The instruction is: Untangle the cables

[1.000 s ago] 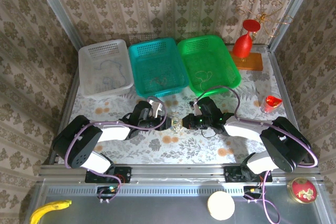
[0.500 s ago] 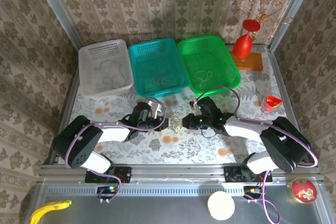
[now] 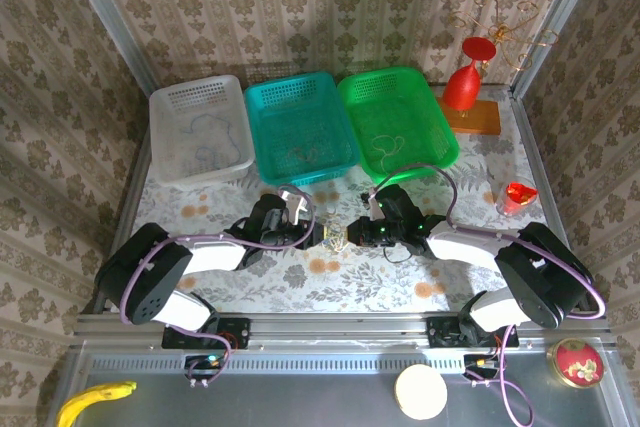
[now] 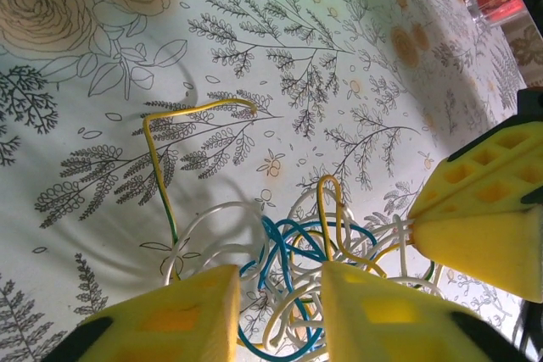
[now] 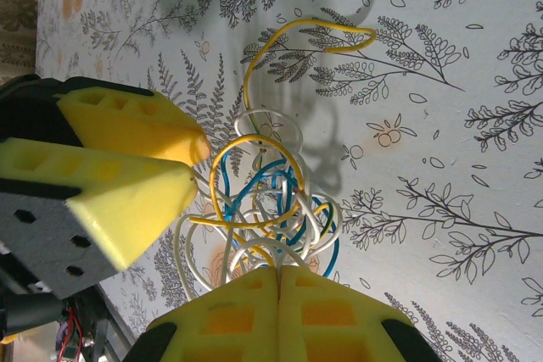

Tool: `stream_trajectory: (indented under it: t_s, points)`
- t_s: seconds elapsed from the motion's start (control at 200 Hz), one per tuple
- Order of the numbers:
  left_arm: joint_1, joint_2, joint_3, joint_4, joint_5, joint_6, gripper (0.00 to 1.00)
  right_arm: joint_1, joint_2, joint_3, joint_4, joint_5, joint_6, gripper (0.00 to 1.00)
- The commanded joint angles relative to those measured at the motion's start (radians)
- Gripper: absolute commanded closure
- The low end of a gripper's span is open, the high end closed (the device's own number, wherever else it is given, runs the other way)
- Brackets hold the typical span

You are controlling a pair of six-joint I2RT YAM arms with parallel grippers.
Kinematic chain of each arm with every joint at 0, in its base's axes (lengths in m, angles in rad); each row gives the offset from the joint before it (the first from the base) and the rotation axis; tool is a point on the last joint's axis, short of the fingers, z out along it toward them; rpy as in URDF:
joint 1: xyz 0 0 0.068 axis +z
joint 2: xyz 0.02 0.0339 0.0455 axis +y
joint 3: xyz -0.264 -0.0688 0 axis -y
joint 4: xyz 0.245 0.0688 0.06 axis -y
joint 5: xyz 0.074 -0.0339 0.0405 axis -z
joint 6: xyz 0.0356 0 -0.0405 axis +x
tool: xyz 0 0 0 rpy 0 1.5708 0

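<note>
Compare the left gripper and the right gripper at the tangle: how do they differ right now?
The left gripper has its fingers apart, while the right gripper has them pressed together. Loops of the cables lie unclamped in the left gripper's gap; the right gripper pinches strands at its tip. Both have yellow fingers and sit low at the same tangle, coming from opposite sides.

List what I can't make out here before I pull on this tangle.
Top view: the cables are too small, so single strands cannot be told apart.
Left wrist view: the yellow fingers of the left gripper and the bottom edge hide the lower part of the knot.
Right wrist view: the right gripper is shut, and its fingers cover which strands it pinches.
</note>
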Motion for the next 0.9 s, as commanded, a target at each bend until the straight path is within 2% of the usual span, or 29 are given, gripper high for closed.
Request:
stream_trajectory:
  t_s: [0.0, 0.225, 0.31, 0.5, 0.59, 0.895]
  points:
    - [-0.005, 0.003, 0.006, 0.007, 0.012, 0.01, 0.64, -0.002, -0.004, 0.008, 0.023, 0.016, 0.003, 1.0]
    - [-0.007, 0.044, 0.002, 0.047, 0.023, 0.002, 0.64, -0.003, -0.005, 0.001, 0.027, 0.018, 0.002, 1.0]
    - [-0.008, 0.058, 0.0, 0.064, 0.027, -0.003, 0.67, -0.004, -0.004, -0.004, 0.03, 0.018, 0.003, 1.0]
    - [-0.014, 0.058, -0.006, 0.101, 0.025, -0.021, 0.92, -0.005, -0.005, -0.02, 0.036, 0.025, 0.004, 1.0]
    - [-0.015, 0.016, -0.006, 0.089, 0.012, -0.023, 1.0, -0.008, -0.011, -0.034, 0.038, 0.028, 0.004, 1.0]
    - [-0.008, -0.244, 0.036, -0.09, -0.074, 0.015, 1.0, -0.024, -0.012, -0.089, 0.068, 0.047, 0.014, 1.0]
